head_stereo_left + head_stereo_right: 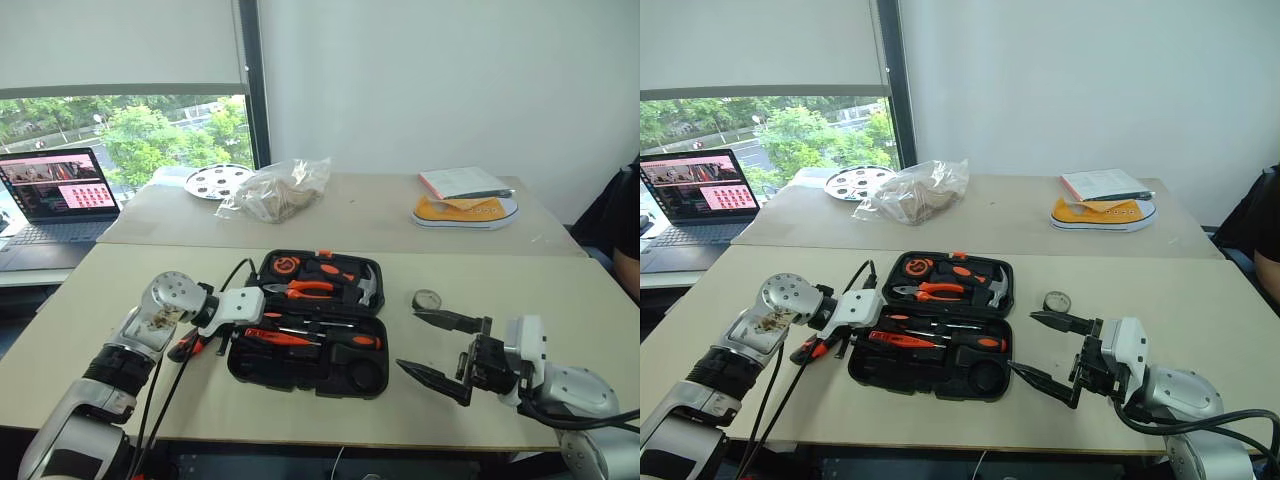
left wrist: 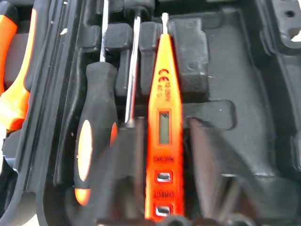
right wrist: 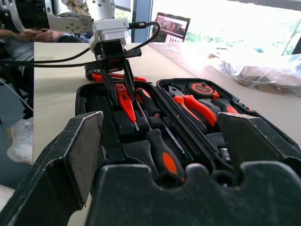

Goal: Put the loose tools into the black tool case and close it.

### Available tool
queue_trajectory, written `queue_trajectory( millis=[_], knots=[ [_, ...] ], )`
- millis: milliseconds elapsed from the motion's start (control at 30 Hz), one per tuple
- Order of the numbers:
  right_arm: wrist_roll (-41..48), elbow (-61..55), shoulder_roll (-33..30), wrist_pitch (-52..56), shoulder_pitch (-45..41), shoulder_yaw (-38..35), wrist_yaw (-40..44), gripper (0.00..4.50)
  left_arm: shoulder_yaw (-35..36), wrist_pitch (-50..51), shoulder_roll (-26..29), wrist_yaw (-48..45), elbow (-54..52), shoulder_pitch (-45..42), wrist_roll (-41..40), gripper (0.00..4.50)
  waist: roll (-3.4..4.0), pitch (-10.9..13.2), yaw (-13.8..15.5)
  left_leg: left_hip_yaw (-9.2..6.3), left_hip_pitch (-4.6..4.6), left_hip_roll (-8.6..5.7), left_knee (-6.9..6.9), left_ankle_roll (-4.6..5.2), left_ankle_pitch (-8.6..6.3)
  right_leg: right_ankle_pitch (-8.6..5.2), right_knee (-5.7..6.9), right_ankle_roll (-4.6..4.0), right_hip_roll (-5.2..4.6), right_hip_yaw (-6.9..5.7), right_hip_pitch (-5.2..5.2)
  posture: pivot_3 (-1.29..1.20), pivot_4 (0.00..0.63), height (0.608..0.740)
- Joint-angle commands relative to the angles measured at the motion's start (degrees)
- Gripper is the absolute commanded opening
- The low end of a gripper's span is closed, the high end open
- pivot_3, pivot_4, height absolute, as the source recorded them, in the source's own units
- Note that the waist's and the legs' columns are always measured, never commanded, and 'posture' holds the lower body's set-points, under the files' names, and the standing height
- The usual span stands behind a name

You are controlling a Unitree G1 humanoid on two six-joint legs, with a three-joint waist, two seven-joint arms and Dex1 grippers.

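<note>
We have the left end effector (image 3: 118,75) with fingers apart astride the orange tester screwdriver (image 2: 162,117) in the open black tool case (image 1: 372,377) on the table; lift straight clear; the right end effector (image 1: 447,352) waits wide open.

Two screwdrivers (image 2: 96,136) — one tester (image 2: 162,127).

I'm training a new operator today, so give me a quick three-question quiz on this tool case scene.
1. True or false: the black tool case is closed.
2. What sits between the left gripper's fingers? A hammer, B tester screwdriver, C pliers.
3. Fill in: the right gripper's jaws stand ____.
Key: 1 false, it lies open. 2 B. 3 open.
</note>
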Motion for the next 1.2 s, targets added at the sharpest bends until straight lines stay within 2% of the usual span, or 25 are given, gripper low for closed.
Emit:
queue_trajectory(
  millis=[33, 267, 367, 500, 533, 900, 1200],
  knots=[
    [0.3, -0.8, -0.1, -0.6, -0.6, -0.5, 0.0, 4.5, 3.0, -1.1, -0.4, -1.6, -0.4, 0.1, -4.4, 2.62, -0.01, 0.0, 0.0, 0.0, -0.02, 0.01, 0.0, 0.0, 0.0, 0.0, -0.01, 0.0, 0.0, -0.01, -0.02, 0.0, 0.15, 0.74],
    [0.3, -0.6, -0.1, -0.5, -0.4, -0.4, 0.1, 4.5, 7.3, 3.5, -1.0, -0.9, -3.2, -0.6, -10.2, 2.62, -0.01, 0.0, 0.2, -0.01, -0.09, -0.01, 0.02, 0.02, -0.01, 0.0, -0.03, 0.0, -0.02, -0.04, -0.09, 0.0, 0.15, 0.74],
    [0.1, -0.7, 0.4, -0.6, -0.3, 0.0, -0.2, 4.5, 7.2, 5.6, -1.6, 1.3, -2.7, 0.9, -9.5, 1.96, -0.01, 0.0, 0.2, -0.01, -0.08, -0.02, 0.03, 0.02, -0.01, 0.0, -0.02, 0.0, -0.02, -0.03, -0.07, 0.0, 0.15, 0.74],
    [-0.2, -0.6, 0.7, -0.7, -0.1, 0.2, -0.3, 4.5, 5.7, 6.5, -2.5, 2.6, -3.7, 2.4, -8.3, 0.37, -0.02, 0.0, 0.1, -0.01, -0.08, -0.01, 0.03, 0.02, -0.01, 0.0, -0.02, 0.01, -0.02, -0.03, -0.07, 0.0, 0.15, 0.74],
    [-0.2, -0.5, 0.7, -0.7, -0.1, 0.3, -0.3, 4.5, 5.4, 6.2, -2.8, 3.2, -3.7, 2.5, -7.7, 0.1, -0.02, 0.0, 0.1, -0.01, -0.08, -0.01, 0.03, 0.02, -0.01, 0.0, -0.02, 0.01, -0.01, -0.03, -0.07, 0.0, 0.15, 0.74],
    [-0.5, -0.1, 1.1, -0.9, -0.5, 0.5, -0.3, 4.5, 2.5, 4.5, -2.6, 4.2, -4.9, 6.3, -4.0, 0.04, -0.01, 0.0, 0.1, 0.0, -0.07, -0.02, 0.04, 0.02, -0.01, 0.01, -0.01, 0.0, -0.02, -0.02, -0.07, 0.0, 0.15, 0.74],
    [-0.5, 0.4, 1.2, -0.9, -1.4, 0.7, -0.2, 4.5, 1.8, 9.8, -2.5, 7.4, -5.5, 8.2, -2.2, 0.04, 0.01, 0.0, 0.1, 0.0, 0.04, -0.01, 0.04, 0.03, -0.02, 0.01, 0.01, 0.0, -0.03, 0.01, 0.06, 0.0, 0.15, 0.74]
  ],
)
